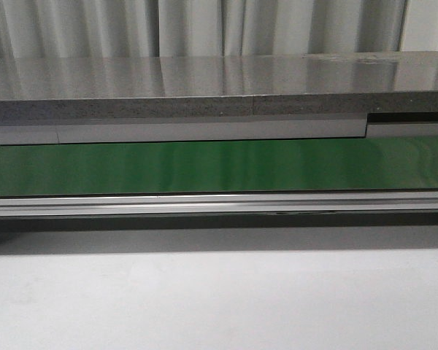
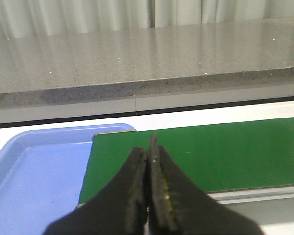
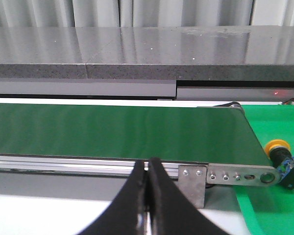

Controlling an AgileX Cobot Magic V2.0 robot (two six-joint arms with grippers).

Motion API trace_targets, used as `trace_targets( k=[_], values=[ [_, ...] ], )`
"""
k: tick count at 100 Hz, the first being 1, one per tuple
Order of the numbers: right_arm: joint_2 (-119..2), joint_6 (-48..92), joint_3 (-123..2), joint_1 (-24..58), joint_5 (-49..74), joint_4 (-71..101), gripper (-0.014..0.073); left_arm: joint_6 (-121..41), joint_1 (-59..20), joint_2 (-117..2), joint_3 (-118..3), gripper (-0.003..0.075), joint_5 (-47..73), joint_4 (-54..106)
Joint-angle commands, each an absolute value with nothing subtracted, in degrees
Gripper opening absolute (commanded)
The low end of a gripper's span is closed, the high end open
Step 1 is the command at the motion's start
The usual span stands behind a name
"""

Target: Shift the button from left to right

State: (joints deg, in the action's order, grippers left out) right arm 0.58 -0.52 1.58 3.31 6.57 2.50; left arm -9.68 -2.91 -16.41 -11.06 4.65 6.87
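The button [image 3: 282, 161] lies tipped on its side on a green mat [image 3: 279, 205] just past the end of the green belt [image 3: 117, 129], beside the belt's end bracket [image 3: 237, 176], so I judge the move to the right end as good as done. The left gripper [image 2: 148, 161] and right gripper [image 3: 148, 169] both have jaws clenched on nothing, and the blue tray [image 2: 34, 181] at the belt's other end holds no button. No writing or brand can be read.

The long green conveyor belt [image 1: 219, 166] lay bare from 9 to 3 o'clock — open passage above it. At 12 o'clock, the raised grey speckled stone counter [image 1: 204, 87] walled off the far side.
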Motion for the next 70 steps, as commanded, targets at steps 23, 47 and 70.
trace_targets(
  k=[23,47,70],
  values=[
    [1.4,-0.6,0.5,3.3,2.0,1.8,-0.0068,1.3,-2.5,-7.6,-5.2,-0.0019,-1.3,-3.2],
    [1.4,-0.6,0.5,3.3,2.0,1.8,-0.0068,1.8,-0.2,0.3,-0.3,-0.0019,-1.3,-3.4],
    [1.4,-0.6,0.5,3.3,2.0,1.8,-0.0068,1.8,1.2,2.2,2.2,-0.0019,-2.6,-3.4]
  ],
)
